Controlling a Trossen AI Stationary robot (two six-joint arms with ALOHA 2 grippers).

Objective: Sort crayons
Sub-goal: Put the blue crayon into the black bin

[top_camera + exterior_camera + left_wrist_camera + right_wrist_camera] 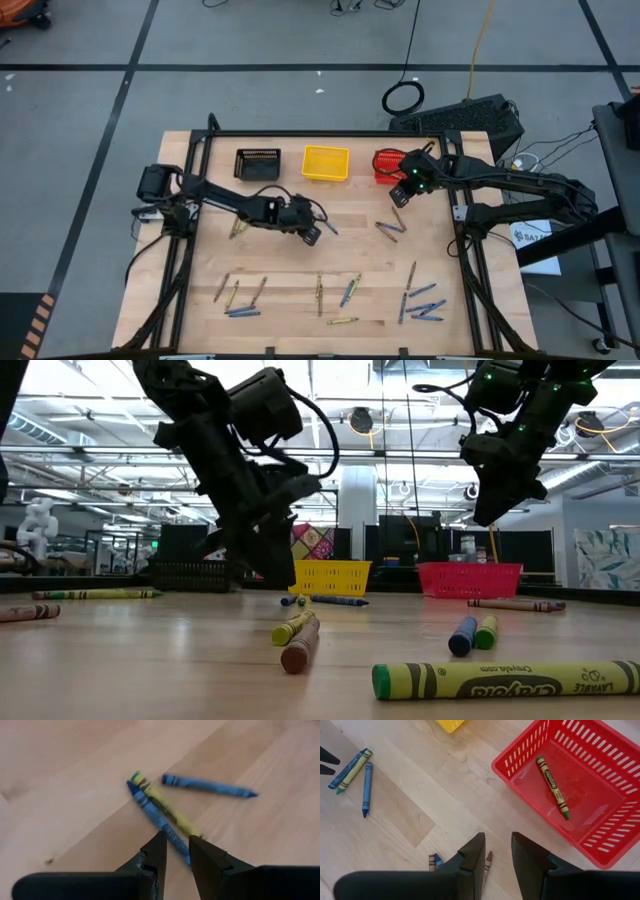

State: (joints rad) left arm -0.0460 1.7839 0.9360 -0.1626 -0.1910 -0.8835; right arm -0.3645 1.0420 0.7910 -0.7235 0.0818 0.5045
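1 green crayon [505,680] nearest low cam reads "Crayola".

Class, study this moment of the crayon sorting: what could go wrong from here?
1. The left claw is open over a blue crayon touching a yellow-green one; closing might take both or knock one aside.
2. The red basket holds a single green crayon; the open right claw hangs near its rim and might nudge it.

You had 3 baskets: 1 black [257,163], 1 yellow [326,163], 1 red [600,845]. Approx two dozen crayons [340,295] on table, 1 crayon [552,787] in red.
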